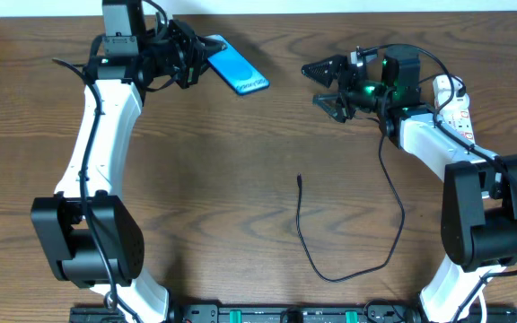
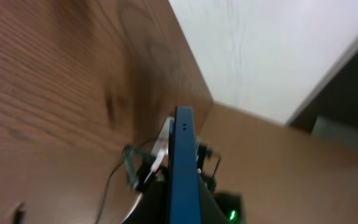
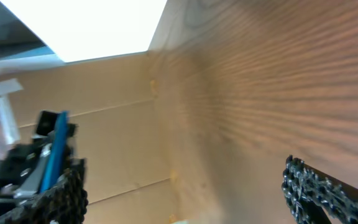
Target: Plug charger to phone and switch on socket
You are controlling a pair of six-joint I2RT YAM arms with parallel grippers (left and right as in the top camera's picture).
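phone, slim with a bright blue screen (image 1: 238,72), is clamped at one end in my left claw (image 1: 197,56) near the table's (image 1: 196,179) far edge. my right claw (image 1: 326,87) gapes wide, empty. thin black charger cable (image 1: 298,202) lies loose mid-table; white power strip (image 1: 454,106) beside my right arm.

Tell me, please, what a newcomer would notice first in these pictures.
The bright blue phone stands out first, held by the left gripper at the far side of the table. Next comes the thin black charger cable, curling loose across the middle of the table. The right gripper hovers open right of the phone; the white socket lies further right.
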